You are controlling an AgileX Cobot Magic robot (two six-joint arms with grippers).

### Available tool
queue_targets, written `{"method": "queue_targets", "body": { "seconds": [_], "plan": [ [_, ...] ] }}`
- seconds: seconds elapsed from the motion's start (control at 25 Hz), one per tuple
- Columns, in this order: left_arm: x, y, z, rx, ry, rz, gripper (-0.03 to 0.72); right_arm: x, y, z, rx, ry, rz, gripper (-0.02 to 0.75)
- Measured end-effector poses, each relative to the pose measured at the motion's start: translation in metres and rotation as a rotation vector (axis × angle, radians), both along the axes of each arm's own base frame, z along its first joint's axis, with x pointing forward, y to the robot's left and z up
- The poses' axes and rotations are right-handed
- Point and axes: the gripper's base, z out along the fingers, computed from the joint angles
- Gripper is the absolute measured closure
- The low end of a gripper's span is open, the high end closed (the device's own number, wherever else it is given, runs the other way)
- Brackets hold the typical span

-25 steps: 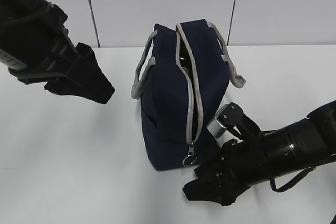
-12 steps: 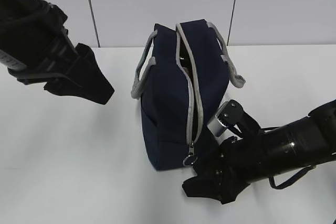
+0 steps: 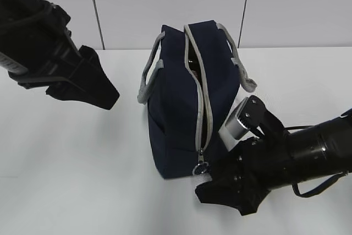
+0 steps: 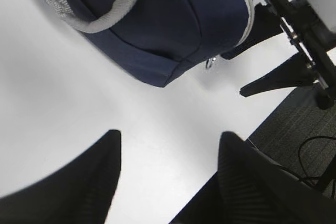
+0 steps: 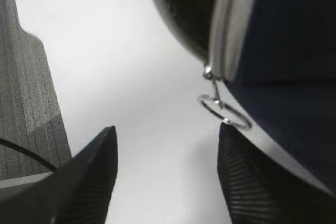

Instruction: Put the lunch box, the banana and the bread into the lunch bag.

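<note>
- Counter (image 3: 71, 158): white, carries the lunch bag.
- Lunch bag (image 3: 176, 108): boxy navy fabric, grey strap handles, upright mid-counter. Grey zipper (image 3: 202, 108) along the top is parted, dark gap showing. Long axis runs from the back wall toward the camera; ring pull (image 3: 199, 169) hangs at the near end.
- Left hand (image 4: 168, 177): raised over the counter left of the bag, fingers spread, holding nothing.
- Right hand (image 5: 165, 177): low at the bag's near right corner, fingers spread, ring pull just beside one fingertip, not pinched.
</note>
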Motion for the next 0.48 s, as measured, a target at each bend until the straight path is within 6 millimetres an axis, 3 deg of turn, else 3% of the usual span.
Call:
{"method": "queue_targets", "body": {
  "seconds": [0.16,0.48],
  "plan": [
    [0.0,0.0,0.0,0.0,0.0,0.0,0.274,-0.0067,-0.0028,-0.0061,0.003,-0.024,-0.012,0.291],
    [0.0,0.0,0.0,0.0,0.0,0.0,0.274,-0.0016,-0.0032,-0.0045,0.017,-0.105,-0.046,0.291]
  ]
}}
